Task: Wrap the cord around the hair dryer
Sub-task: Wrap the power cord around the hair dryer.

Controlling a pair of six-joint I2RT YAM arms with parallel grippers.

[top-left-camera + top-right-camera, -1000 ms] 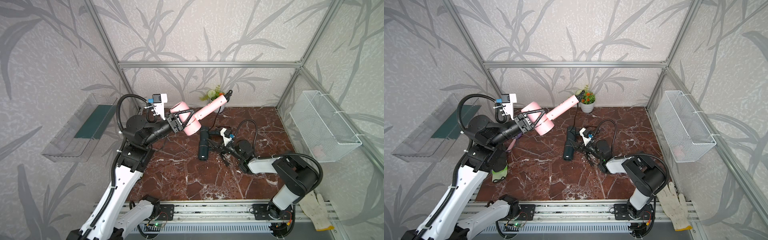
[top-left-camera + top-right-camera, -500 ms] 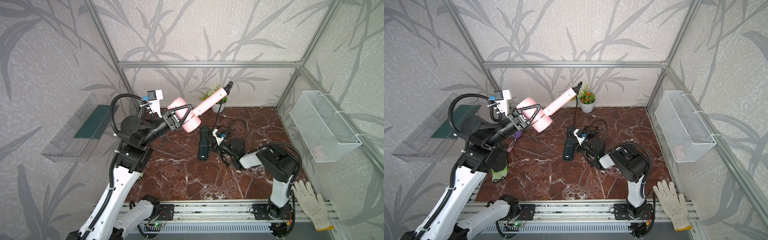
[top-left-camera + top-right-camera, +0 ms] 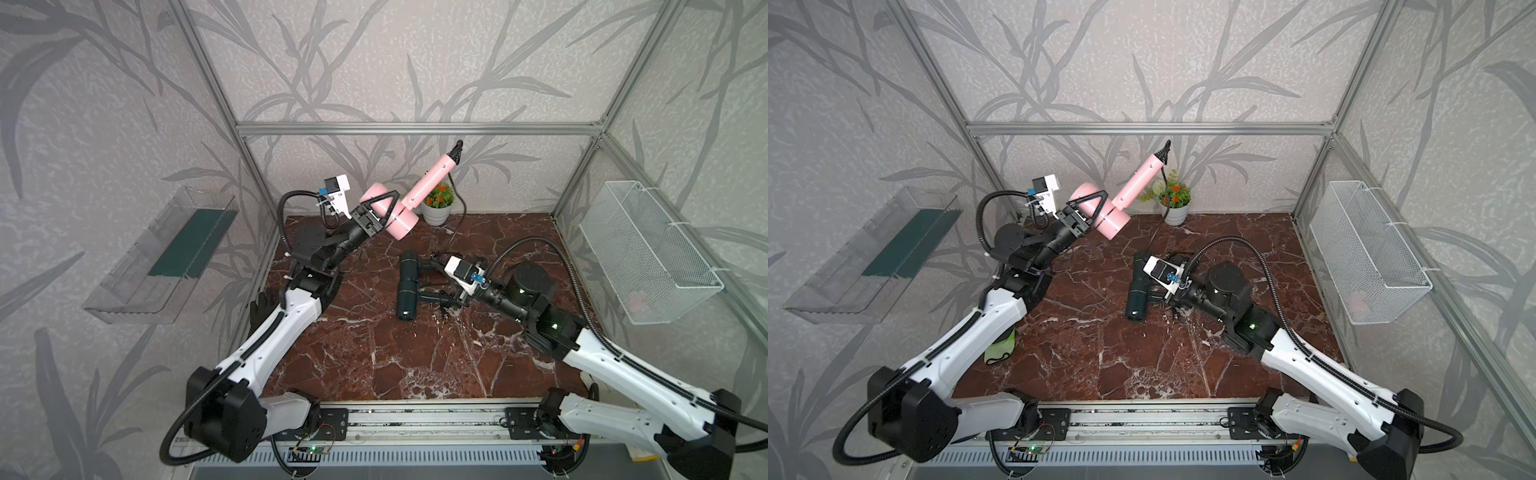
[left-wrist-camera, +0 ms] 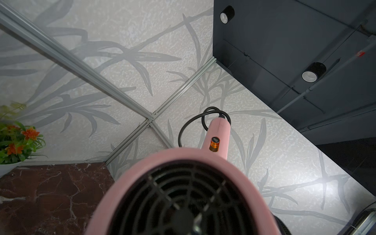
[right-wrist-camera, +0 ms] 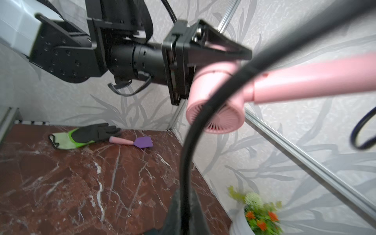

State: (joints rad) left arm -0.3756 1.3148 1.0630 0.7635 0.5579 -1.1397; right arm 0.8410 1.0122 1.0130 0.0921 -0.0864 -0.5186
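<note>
We find the pink hair dryer [image 3: 401,222] held off the marble table [image 3: 374,353], in the upper centre of both top views, with its handle slanting up toward the upper right of the frame. The left gripper [image 3: 390,208] is clamped on the barrel: one finger [image 5: 219,53] lies along one side of the pink body and the other is largely hidden behind it. In the left wrist view the front grille fills the lower centre, and the handle [image 4: 218,132] extends away from the camera. The black cord [image 5: 189,152] leaves the end of the handle, loops there [image 4: 183,130], and hangs down in front of the potted plant [image 3: 436,208] toward the centre of a top view. The right gripper [image 3: 448,300] sits low over the table, right of centre, well apart from the dryer. In the right wrist view its fingers [image 5: 173,213] are closed on the cord at the bottom centre, and the cord rises from between them and crosses in front of the barrel. No turn of cord lies around the dryer. A dark barrel-shaped device [image 3: 407,286] lies on the table just beside the right gripper. A glove [image 5: 81,136] and a purple spatula [image 5: 132,142] lie against the wall in the left half of the right wrist view.
</note>
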